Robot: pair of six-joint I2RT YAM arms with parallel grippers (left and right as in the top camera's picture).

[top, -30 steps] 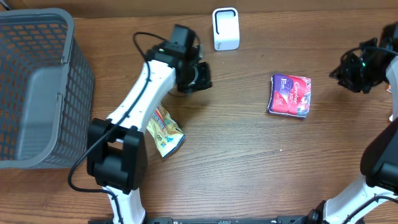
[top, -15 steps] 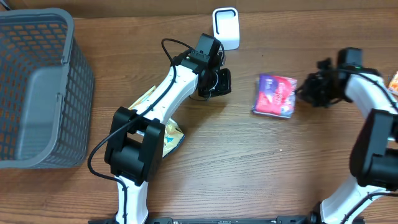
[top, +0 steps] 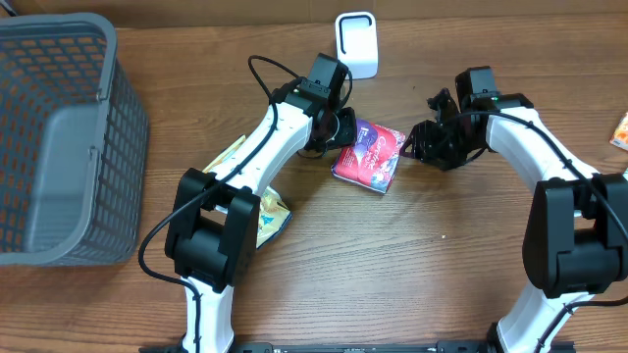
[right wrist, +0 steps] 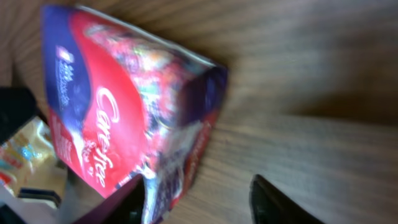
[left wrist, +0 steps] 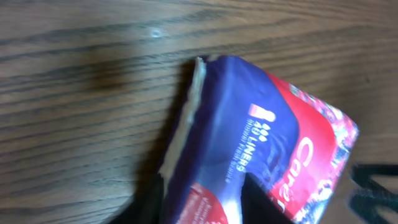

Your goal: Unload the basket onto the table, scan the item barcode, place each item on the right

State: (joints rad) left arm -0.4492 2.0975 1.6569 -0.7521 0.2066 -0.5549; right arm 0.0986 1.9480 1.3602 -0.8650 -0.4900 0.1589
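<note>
Noting the pack [top: 370,155] lying flat on the table [top: 392,275], near the middle of the far edge and just short of the white scanner [top: 357,44] standing at that edge. The two arms are meeting over it from either side.

Left gripper [top: 343,132]: fingers are standing apart with the pack's near end between them. Cannot tell from the wrist view whether they are pressing on it or only straddling it.

Right gripper [top: 430,147]: jaws are parted, with bare wood showing between the pack and one finger. It is holding nothing and only sitting just beside the pack's other end.

Judgement: the pack is sitting close to the scanner so that a short lift and turn can present it. The arms are bracketing it probably to pass it across or steady it.

Appearance: a soft plastic wrapper, looking purple at the ends and red across the face, with white script lettering and "40 LINERS" readable. A pale seam is running along one end. No barcode is showing on the upward face, so it is probably underneath or on a side.

A grey basket [top: 29,59] is occupying the left edge. A snack bag [top: 267,218] is lying under the left arm.
</note>
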